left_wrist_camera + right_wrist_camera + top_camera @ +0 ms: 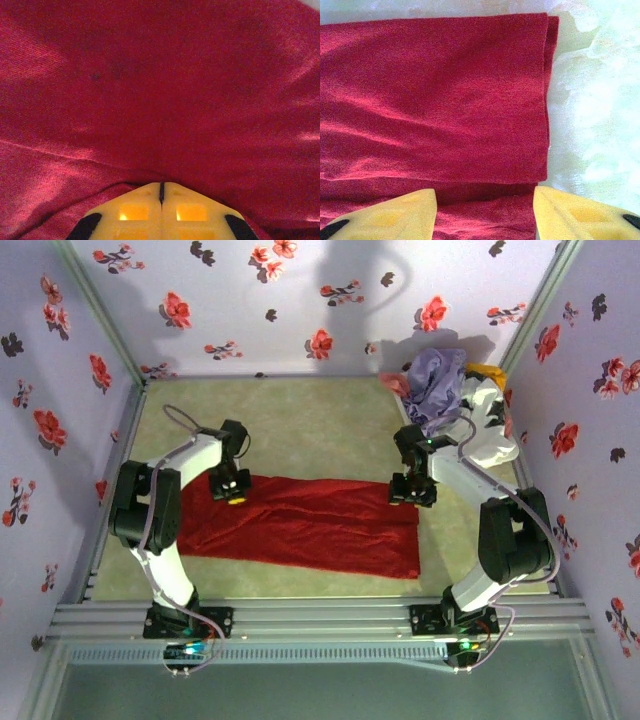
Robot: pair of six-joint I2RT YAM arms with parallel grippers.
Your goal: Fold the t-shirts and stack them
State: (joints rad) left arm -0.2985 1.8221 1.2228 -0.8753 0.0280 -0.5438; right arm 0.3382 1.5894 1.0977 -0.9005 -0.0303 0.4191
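A deep red t-shirt point(300, 525) lies spread in a long folded strip across the table's middle. My left gripper point(236, 495) rests on the shirt's far left edge. In the left wrist view its yellow fingers point(161, 184) meet tip to tip, with red cloth point(160, 90) bunched up against them. My right gripper point(412, 495) hovers over the shirt's far right corner. It stands open point(485, 192), its fingers astride a folded edge of the red shirt point(445, 100). A lavender-purple t-shirt point(437, 385) is heaped at the back right, with pink point(395, 385) and yellow-orange point(488, 372) cloth beside it.
A white cloth lies at the back right in the heap of shirts, close behind my right arm. Flowered walls close in the pale green table point(320, 420) on three sides. Bare tabletop point(595, 100) shows to the right of the red shirt.
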